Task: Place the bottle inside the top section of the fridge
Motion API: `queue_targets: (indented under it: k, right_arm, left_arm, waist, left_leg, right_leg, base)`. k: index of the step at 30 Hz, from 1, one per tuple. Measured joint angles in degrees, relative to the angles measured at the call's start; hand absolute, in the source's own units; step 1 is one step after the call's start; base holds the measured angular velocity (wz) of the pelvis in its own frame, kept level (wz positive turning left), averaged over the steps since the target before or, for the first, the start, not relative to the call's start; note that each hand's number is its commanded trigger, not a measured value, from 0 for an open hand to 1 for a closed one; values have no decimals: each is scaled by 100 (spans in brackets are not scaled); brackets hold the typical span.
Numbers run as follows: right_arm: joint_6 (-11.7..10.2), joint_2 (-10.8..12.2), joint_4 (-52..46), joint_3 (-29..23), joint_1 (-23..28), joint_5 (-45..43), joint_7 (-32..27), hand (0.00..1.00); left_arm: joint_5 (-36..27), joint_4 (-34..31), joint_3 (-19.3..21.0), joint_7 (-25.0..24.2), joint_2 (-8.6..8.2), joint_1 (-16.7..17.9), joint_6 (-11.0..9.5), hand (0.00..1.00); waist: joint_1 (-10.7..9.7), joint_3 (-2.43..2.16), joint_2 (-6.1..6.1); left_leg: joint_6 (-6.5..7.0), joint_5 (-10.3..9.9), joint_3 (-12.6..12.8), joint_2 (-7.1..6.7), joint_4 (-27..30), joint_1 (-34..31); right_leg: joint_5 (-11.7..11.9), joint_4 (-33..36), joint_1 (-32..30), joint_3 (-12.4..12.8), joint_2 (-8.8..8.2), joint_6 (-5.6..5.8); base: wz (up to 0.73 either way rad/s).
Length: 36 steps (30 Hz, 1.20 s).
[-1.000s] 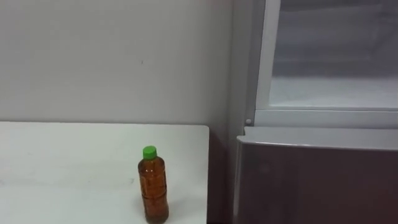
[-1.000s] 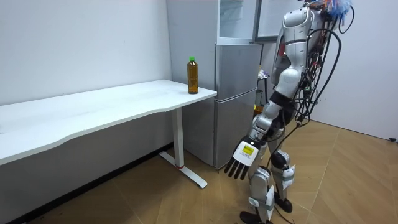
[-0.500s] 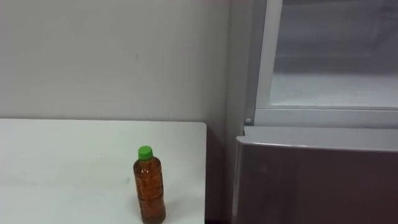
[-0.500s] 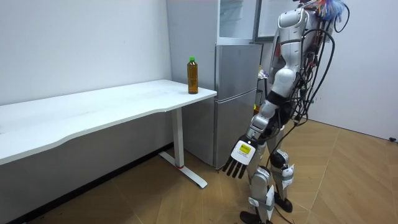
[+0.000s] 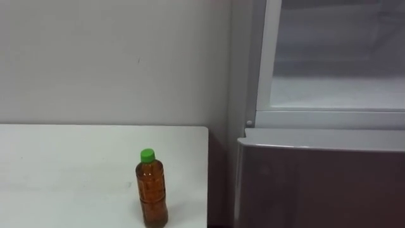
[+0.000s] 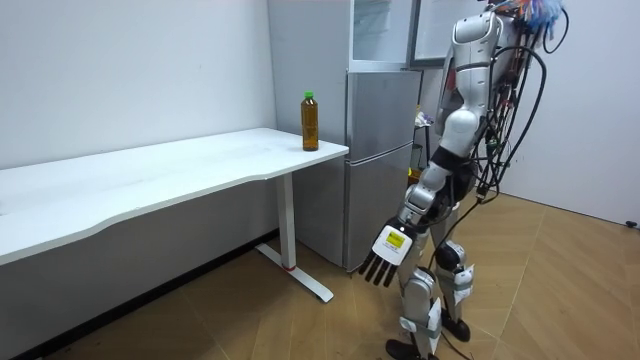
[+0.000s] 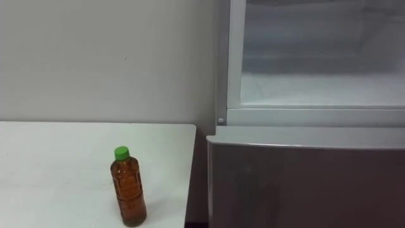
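Only cam shifted; amber bottle (image 5: 152, 190) w/ green cap (image 5: 147, 154).

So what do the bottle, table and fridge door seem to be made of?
The bottle looks like clear plastic: brown liquid shows through. Its cap: matte green plastic, likely. The table has a smooth white top, perhaps laminate. The fridge door is grey, faintly shiny, likely coated metal.

legible text: none | numbers, signs: none | bottle (image 5: 152, 190): print too small to read
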Motion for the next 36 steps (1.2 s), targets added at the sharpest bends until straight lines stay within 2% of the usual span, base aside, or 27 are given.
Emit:
queue_targets:
  k: [2, 3, 4, 5, 6, 7, 11, 12, 13, 16, 20, 28, 36]
  right_arm:
    - [9, -32, -338, 2, 27, -186, 115, 0]
    - [45, -62, -837, 0, 93, -400, 188, 0]
    - [50, -110, -1336, 67, 91, -563, 241, 0]
    - [56, -136, -1553, 125, 91, -611, 264, 0]
    - [211, -192, -2313, 231, 192, -770, 368, 0]
    - [258, -265, -3232, 323, 339, -880, 529, 0]
    - [244, -388, -4697, 298, 310, -1023, 933, 0]
    - [274, -433, -5086, 263, 332, -1040, 1028, 0]
    - [288, -481, -5500, 251, 383, -1030, 1108, 0]
    - [370, -582, -6148, 184, 476, -1033, 1315, 0]
    - [490, -624, -6837, -10, 525, -1024, 1573, 0]
    - [523, -622, -7569, -325, 503, -1015, 1833, 0]
    - [681, -610, -8462, -506, 457, -441, 2145, 0]
  left_arm:
    - [151, 1, 32, -122, 33, -28, -21, 0]
    - [220, -29, 50, -236, 46, -67, -17, 0]
    - [217, -35, 36, -330, 61, -119, -15, 0]
    - [217, -37, 37, -364, 73, -129, -14, 0]
    - [223, -89, 35, -445, 102, -140, -7, 0]
    - [232, -173, 32, -483, 117, -132, 8, 0]
    - [322, -146, 81, -534, 191, -190, 42, 0]
    - [324, -168, 129, -547, 217, -193, 43, 0]
    - [295, -188, 160, -562, 232, -172, 42, 0]
    - [205, -175, 160, -548, 298, -131, 45, 0]
    - [197, -159, 171, -519, 297, -76, 45, 0]
    - [198, -114, 164, -440, 172, -67, 34, 0]
    - [228, 46, 164, -413, 231, -7, 16, 0]
  waist:
    - [0, -2, 11]
    - [-1, -7, -8]
    - [-1, 54, 24]
    - [5, 51, 30]
    - [2, 43, 19]
    - [-10, 47, 8]
    - [10, 33, -102]
    - [27, 14, -172]
    - [27, 2, -187]
    - [11, -10, -229]
    - [-19, -10, -184]
    - [1, -44, -113]
    - [129, -20, -181]
  left_leg:
    - [2, -3, -14, 4, 34, -78]
    - [3, -1, 4, 13, 56, -133]
    - [5, -2, 37, 24, 80, -137]
    - [5, -2, 56, 29, 82, -146]
    - [5, -2, 75, 32, 78, -154]
    - [4, -1, 81, 32, 69, -146]
    - [3, -1, 80, 33, 44, -90]
    - [4, -1, 80, 33, 43, -98]
    - [3, -1, 85, 32, 25, -100]
    - [4, -1, 112, 35, 24, -80]
    - [5, 0, 213, 40, 4, -47]
    - [10, 5, 322, 55, -68, 28]
    - [2, 15, 365, 60, -118, 88]
  right_leg:
    - [0, 7, -22, -18, 0, -1]
    - [9, 37, -91, -16, -3, -12]
    - [13, 83, -117, -20, -6, -15]
    - [13, 104, -147, -23, -7, -15]
    - [13, 110, -175, -20, -6, -15]
    - [13, 105, -172, -10, -3, -15]
    - [13, 98, -133, -1, 3, -15]
    - [13, 101, -153, 0, 2, -15]
    - [13, 102, -173, 3, 2, -14]
    - [19, 104, -178, 23, 1, -6]
    - [32, 101, -173, 43, -1, -3]
    - [44, 108, -173, 101, 0, -15]
    - [48, 113, -168, 142, 9, -19]
  base:
    - [2]
    - [-6]
    - [-11]
    - [-12]
    - [-10]
    - [-6]
    - [2]
    - [0]
    - [-3]
    - [-5]
    - [-14]
    - [-7]
    - [-4]
